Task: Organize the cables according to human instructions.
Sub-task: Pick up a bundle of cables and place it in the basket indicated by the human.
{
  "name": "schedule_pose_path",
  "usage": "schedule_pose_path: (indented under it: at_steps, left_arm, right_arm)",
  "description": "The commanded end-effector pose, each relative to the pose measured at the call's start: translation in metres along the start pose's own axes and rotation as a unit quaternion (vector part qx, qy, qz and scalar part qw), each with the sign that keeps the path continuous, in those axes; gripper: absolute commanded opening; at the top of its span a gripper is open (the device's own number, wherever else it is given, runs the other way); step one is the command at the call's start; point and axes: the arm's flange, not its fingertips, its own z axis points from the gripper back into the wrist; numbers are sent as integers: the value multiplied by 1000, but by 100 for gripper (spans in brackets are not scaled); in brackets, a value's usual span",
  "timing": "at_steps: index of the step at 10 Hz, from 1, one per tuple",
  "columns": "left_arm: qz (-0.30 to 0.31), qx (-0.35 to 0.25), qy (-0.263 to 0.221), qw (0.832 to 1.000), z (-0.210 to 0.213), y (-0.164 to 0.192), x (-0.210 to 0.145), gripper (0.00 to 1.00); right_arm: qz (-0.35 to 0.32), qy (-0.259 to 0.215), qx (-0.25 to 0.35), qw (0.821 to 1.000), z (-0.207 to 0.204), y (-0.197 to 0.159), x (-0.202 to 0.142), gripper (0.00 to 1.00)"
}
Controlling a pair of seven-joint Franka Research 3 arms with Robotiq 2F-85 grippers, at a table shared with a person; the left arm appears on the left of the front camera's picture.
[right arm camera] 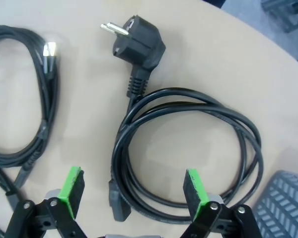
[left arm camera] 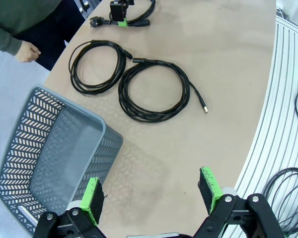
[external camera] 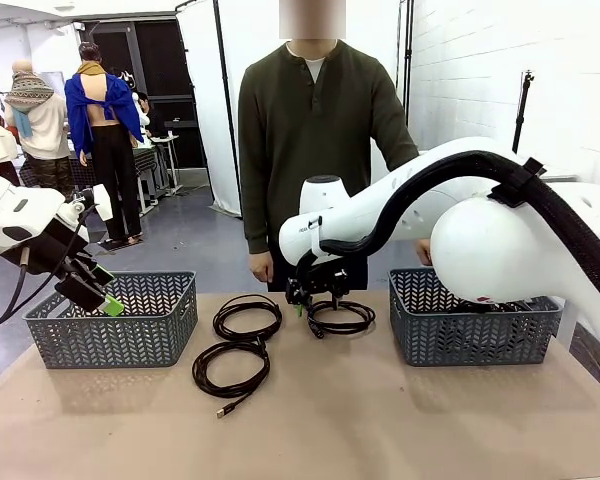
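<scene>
**Cables coiled on a tan counter**

We see three coils lying between two grey baskets. Our right tool hangs low over the power cable, fingers spread wide. Our left tool, likewise spread, hovers by the left basket. The human stands opposite, beside a white brick wall.

Left arm enters at the mid-left edge. Left gripper is tilted down and to the right, fingers spread apart. Right arm reaches from the right edge to frame centre. Right gripper points down, fingers spread wide.
</scene>
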Motion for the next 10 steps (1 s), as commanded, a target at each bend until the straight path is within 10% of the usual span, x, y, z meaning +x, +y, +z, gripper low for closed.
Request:
schedule_pose_path:
  at_steps: [1, 10]
  left_arm:
    - [-1, -7, -7, 1000, 0, 2, -2, 100]
    - [-1, -7, -7, 1000, 0, 2, -2, 100]
  right_arm:
    - [-11, -1, -35, 999, -4, 1, 9, 100]
    - [-18, 25, -58, 998, -16, -2, 20, 100]
